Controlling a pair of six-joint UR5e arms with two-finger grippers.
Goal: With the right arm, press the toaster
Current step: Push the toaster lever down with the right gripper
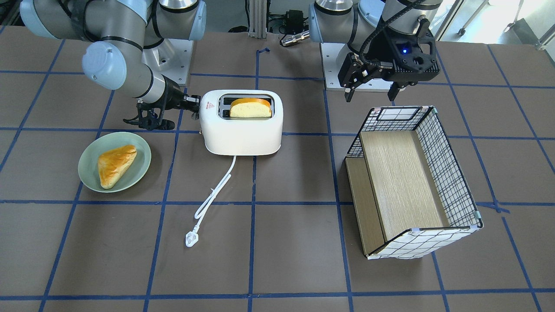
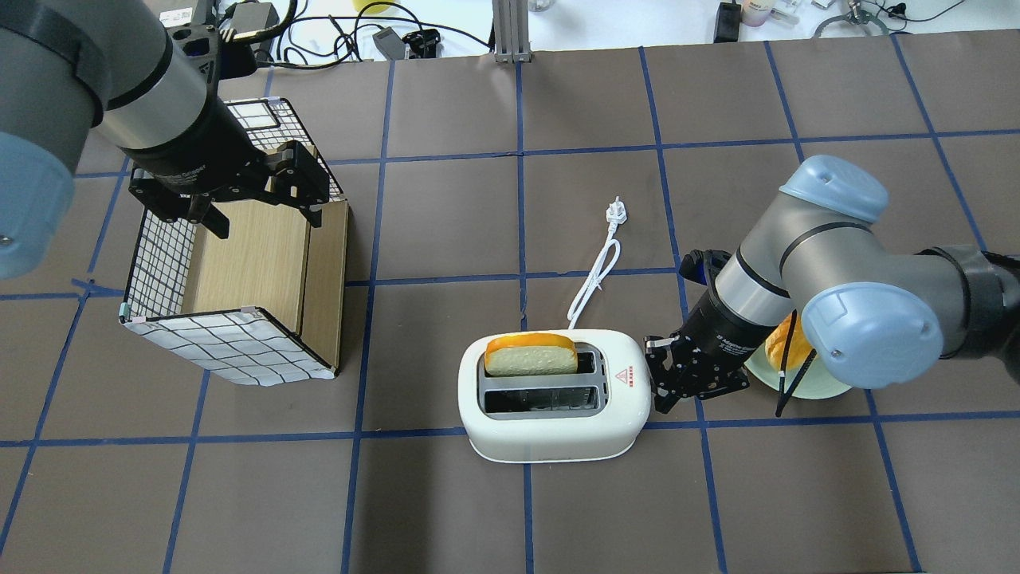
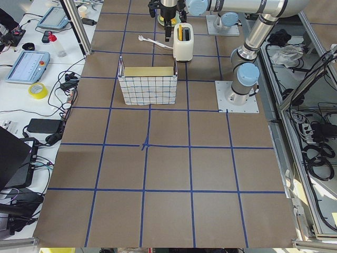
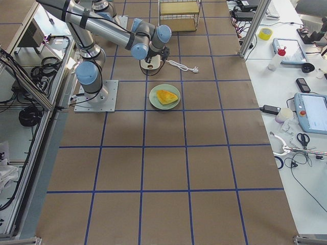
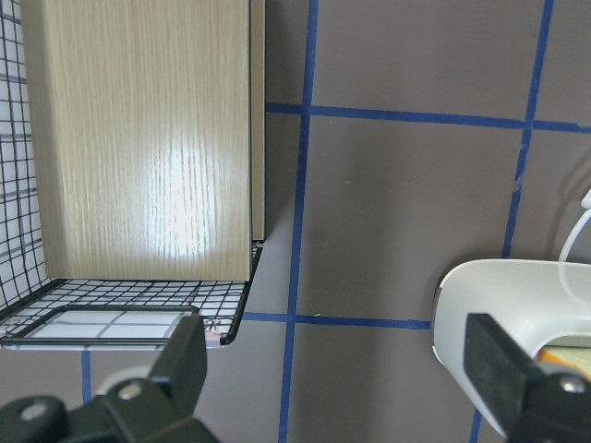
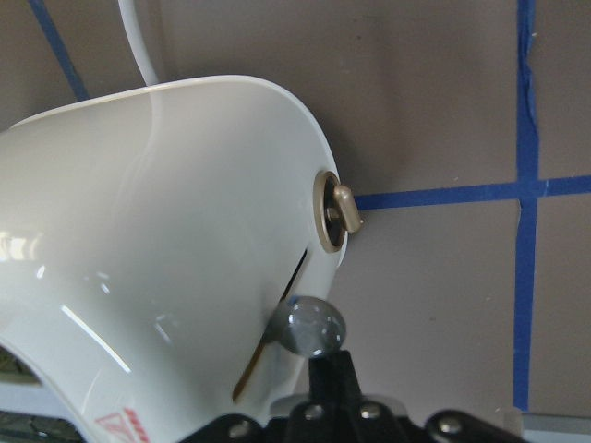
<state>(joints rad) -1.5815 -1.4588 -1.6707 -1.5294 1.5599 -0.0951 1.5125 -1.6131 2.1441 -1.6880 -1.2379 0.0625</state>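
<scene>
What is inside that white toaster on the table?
In the toaster, one bread slice stands in the slot farther from the robot, top sticking out, lower part hidden. The other slot shows only metal guides.

The right arm [image 2: 837,271] and left arm [image 2: 151,104] are silver-grey with pale-blue joint caps; the black left gripper [image 1: 369,93] shows a blue light.

Bright, even light; glare on toaster [image 6: 138,231].
</scene>
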